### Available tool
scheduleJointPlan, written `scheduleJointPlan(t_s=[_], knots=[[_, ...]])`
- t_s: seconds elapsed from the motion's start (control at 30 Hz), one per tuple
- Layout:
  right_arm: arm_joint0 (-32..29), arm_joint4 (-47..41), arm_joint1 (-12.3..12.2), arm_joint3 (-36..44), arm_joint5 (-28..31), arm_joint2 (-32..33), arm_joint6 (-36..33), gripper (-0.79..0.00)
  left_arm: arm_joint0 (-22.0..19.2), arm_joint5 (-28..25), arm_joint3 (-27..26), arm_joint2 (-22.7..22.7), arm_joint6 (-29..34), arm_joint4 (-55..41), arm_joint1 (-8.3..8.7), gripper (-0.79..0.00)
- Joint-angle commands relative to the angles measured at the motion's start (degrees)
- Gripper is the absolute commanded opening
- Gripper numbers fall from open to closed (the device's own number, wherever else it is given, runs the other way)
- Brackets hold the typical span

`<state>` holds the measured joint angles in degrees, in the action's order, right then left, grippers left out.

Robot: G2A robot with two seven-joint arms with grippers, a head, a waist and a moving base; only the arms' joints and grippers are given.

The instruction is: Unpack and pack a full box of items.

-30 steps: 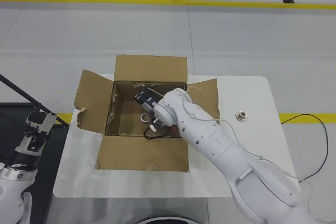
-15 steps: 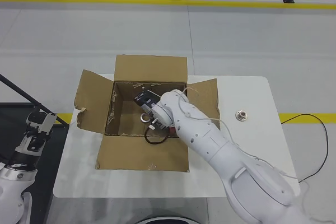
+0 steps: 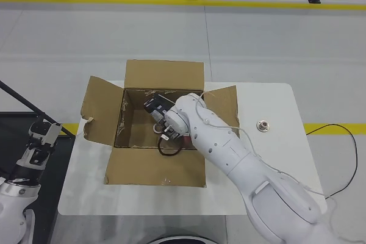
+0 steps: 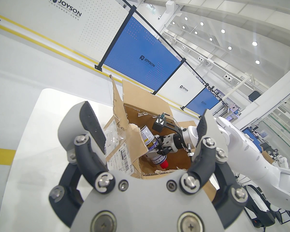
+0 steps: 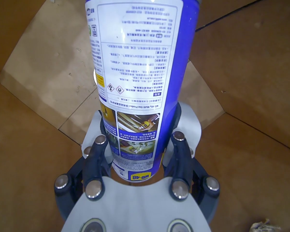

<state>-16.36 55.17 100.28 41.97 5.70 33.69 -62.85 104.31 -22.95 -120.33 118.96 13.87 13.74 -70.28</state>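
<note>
White-floored hall, table under open cardboard box. Inside the box: spray can, being let go by right gripper. Probably rigid, slick, fairly light; firm mid-body hold advisable. Blue, white printed label, red cap. Left gripper spread wide, well apart from the box.

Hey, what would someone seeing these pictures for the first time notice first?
A blue spray can is being released by the right gripper inside the open cardboard box on the white table. The left gripper hangs beside the table with its jaws wide open. A small round part sits alone on the table, on the box's other side.
</note>
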Motion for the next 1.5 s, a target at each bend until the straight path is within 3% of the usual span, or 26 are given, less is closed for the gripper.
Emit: scheduleJointPlan(t_s=[0.0,0.13,0.4,0.8,1.1,1.27,1.47], knots=[[-0.1,0.1,-0.3,0.6,0.3,0.7,-0.3,-0.049,0.0,0.0,0.0,0.0,0.0,0.0,0.0,0.0],[-0.7,0.3,-1.0,2.6,1.0,2.3,-1.3,-0.003,0.0,0.0,0.0,0.0,0.0,0.0,0.0,0.0],[-3.5,1.3,-3.1,11.1,2.6,6.0,-4.4,0.0,0.0,0.0,0.0,0.0,0.0,0.0,0.0,0.0],[-19.1,6.6,-9.7,46.3,4.9,19.5,-13.9,0.0,0.0,0.0,0.0,0.0,0.0,0.0,0.0,0.0],[-28.1,12.2,-12.8,64.6,-1.0,35.6,-11.3,0.0,0.0,0.0,0.0,0.0,0.0,0.0,0.0,0.0],[-29.9,19.5,-13.7,67.6,-8.3,43.8,-8.4,0.0,0.0,0.0,0.0,0.0,0.0,0.0,0.0,0.0],[-27.0,24.9,-14.6,59.6,-15.6,52.8,-7.3,0.0,0.0,0.0,0.0,0.0,0.0,0.0,0.0,0.0]])
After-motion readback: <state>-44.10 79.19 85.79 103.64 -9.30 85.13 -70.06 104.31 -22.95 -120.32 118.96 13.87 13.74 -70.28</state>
